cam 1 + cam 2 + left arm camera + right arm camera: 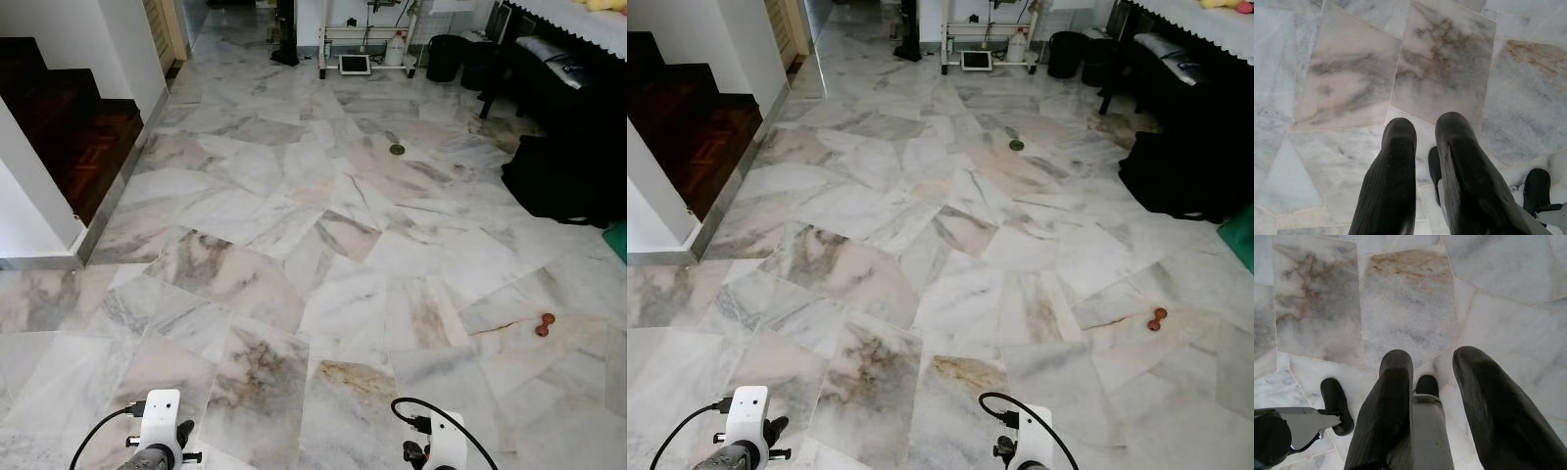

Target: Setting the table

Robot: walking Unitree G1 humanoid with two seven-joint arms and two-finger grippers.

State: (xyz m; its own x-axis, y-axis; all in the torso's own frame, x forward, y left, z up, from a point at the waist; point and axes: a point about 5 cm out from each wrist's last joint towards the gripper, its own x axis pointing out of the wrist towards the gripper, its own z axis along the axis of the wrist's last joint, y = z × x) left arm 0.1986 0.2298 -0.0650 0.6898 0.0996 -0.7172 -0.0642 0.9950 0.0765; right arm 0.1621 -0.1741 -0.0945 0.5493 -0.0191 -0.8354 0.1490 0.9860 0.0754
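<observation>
Both arms hang low over a marble floor (323, 245). My left wrist (160, 423) and right wrist (443, 439) show at the bottom edge of the eye views. In the left wrist view my left gripper (1425, 132) points down at the tiles, its fingers a narrow gap apart with nothing between them. My right gripper (1432, 360) also points at the floor, its fingers wider apart and empty. A table edge with a white cloth (578, 22) stands at the far right. No tableware can be made out.
A dark wooden stair (73, 127) and a white wall (29, 211) close off the left. Black bags (558, 176) and dark chairs sit under the table on the right. A small brown object (545, 324) and a round drain (397, 150) lie on the floor. A white cart (367, 44) stands far ahead.
</observation>
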